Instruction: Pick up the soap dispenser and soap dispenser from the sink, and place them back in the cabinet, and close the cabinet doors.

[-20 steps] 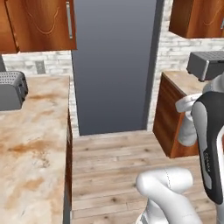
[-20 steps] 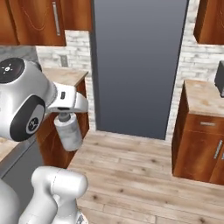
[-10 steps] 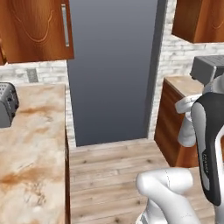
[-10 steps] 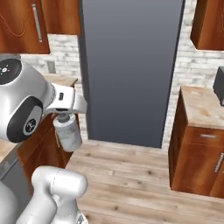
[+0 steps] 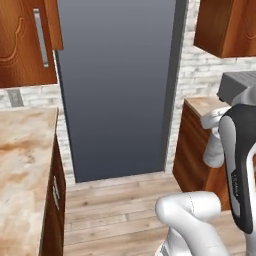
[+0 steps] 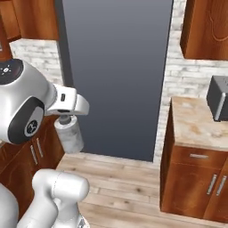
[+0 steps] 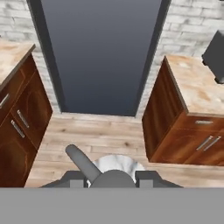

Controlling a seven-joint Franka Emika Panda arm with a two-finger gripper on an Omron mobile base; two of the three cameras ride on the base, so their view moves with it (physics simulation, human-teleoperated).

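Item: marbled soap bottle (image 6: pixel 69 136) (grey pump (image 7: pixel 83 162)), apparently gripped in claw (image 6: pixel 67 119), hanging above wood floor (image 6: pixel 129 189); toaster (image 6: pixel 219 98) on right worktop (image 6: pixel 196 124).

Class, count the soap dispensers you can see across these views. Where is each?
1: the grey-white marbled soap dispenser hangs in the pincer, above the wooden floor. The other may be out of frame.

No readable text, labels, brands or numbers appear anywhere.

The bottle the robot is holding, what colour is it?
The soap dispenser is grey-white and marbled, with a grey pump. It shows best in the right base view.
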